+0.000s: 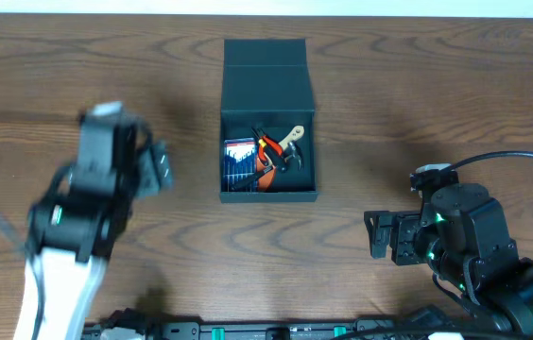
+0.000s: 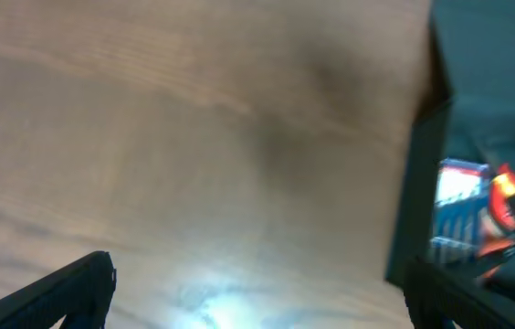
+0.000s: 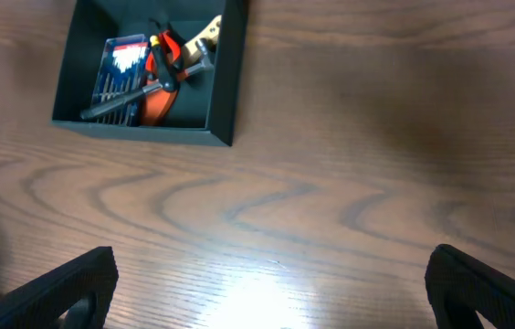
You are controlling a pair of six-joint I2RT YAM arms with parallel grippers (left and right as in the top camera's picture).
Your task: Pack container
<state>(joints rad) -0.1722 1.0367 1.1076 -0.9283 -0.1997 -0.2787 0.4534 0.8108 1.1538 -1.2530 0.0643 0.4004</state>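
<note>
The container (image 1: 268, 85) is a dark teal-black box at the table's middle back, its flap lid open toward the far side. Inside lie a blue packet of bits (image 1: 238, 157), orange-handled pliers (image 1: 268, 148) and a tan-handled tool (image 1: 292, 135). The box also shows in the right wrist view (image 3: 225, 82) and at the right edge of the blurred left wrist view (image 2: 417, 183). My left gripper (image 1: 160, 167) is open and empty, left of the box. My right gripper (image 1: 382, 236) is open and empty, at the front right over bare wood.
The wooden table (image 1: 418, 104) runs to a pale wall strip at the back. A dark rail (image 1: 248, 331) lies along the front edge. A cable (image 1: 522, 159) arcs off the right arm.
</note>
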